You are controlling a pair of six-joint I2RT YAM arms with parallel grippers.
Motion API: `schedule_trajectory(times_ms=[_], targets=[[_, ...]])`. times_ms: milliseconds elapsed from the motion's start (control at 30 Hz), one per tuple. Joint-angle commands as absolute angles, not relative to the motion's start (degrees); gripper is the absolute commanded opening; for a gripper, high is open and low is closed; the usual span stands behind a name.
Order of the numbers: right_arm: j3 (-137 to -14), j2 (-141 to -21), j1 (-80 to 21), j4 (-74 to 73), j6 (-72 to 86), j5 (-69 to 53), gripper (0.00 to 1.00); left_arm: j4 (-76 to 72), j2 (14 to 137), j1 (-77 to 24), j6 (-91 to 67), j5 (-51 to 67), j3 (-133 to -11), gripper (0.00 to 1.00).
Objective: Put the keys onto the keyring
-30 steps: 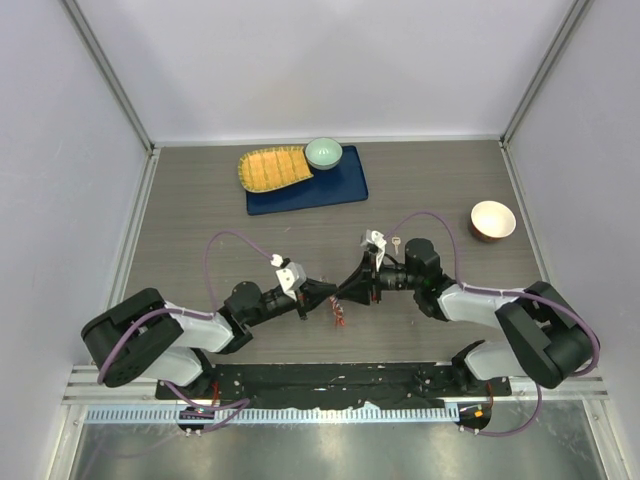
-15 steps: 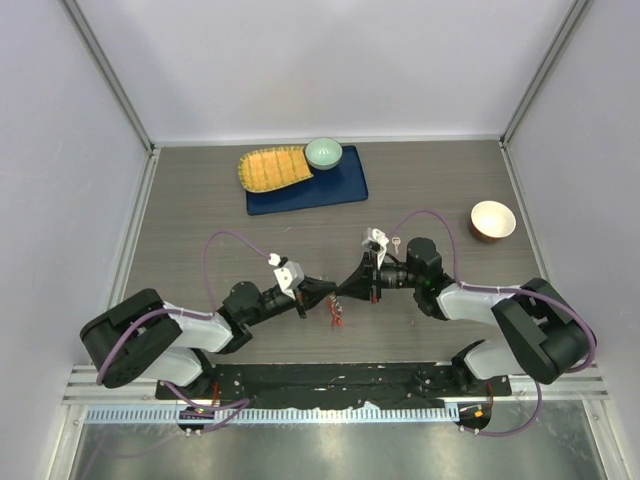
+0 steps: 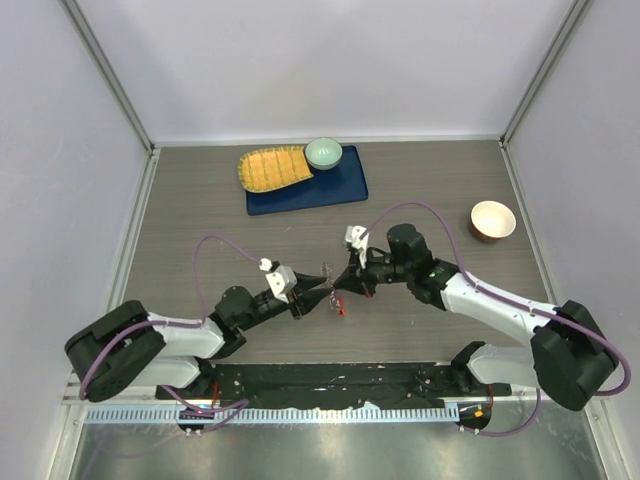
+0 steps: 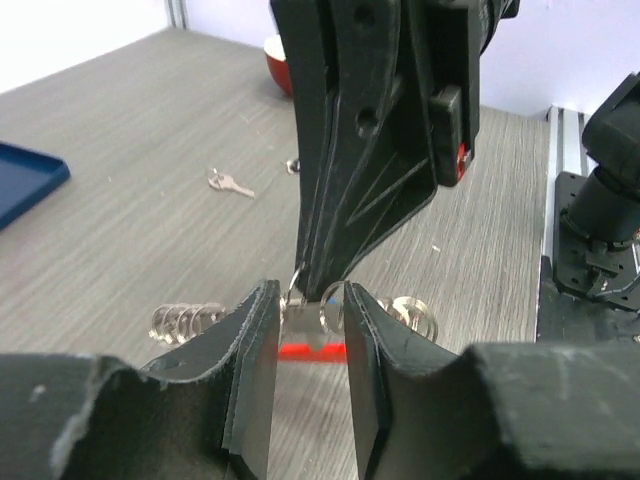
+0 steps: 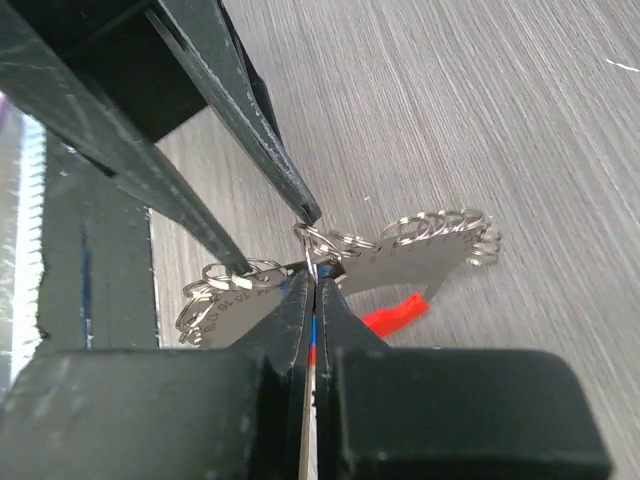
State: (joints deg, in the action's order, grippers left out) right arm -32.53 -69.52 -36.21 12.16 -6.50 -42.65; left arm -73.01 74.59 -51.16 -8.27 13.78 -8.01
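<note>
The keyring (image 3: 331,291) hangs well above the table between my two grippers. It shows as grey metal rings and a flat metal plate (image 5: 420,255) with a red tag (image 5: 395,312) below. My left gripper (image 3: 322,287) is letting go of the plate, its jaws slightly apart around it (image 4: 310,300). My right gripper (image 3: 339,285) is shut (image 5: 312,285) on a thin blue key edge (image 5: 313,330) at a ring. It also shows from above in the left wrist view (image 4: 313,283).
A bare silver key (image 4: 230,183) lies on the table behind the grippers. An orange bowl (image 3: 493,220) stands at the right. A blue tray (image 3: 345,185) at the back holds a yellow woven dish (image 3: 273,168) and a green bowl (image 3: 323,152).
Both grippers have barely moved, with the keyring between them. The right arm has stretched out and the left arm has barely moved.
</note>
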Motion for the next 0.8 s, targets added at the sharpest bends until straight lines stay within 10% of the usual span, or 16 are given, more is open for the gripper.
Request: schedule_trajectory(times_ms=[0,767], targets=[[-41.38,-69.86,-43.57,-9.0,-18.97,-23.86,0.01,-69.97,68.13,-51.5,-4.05,12.75,-7.21,0.36],[-52.21,-73.13,-51.15,-24.61,-32.7,-16.79,0.01,-64.94,68.19,-51.5,2.46,17.22,-7.91,0.4]])
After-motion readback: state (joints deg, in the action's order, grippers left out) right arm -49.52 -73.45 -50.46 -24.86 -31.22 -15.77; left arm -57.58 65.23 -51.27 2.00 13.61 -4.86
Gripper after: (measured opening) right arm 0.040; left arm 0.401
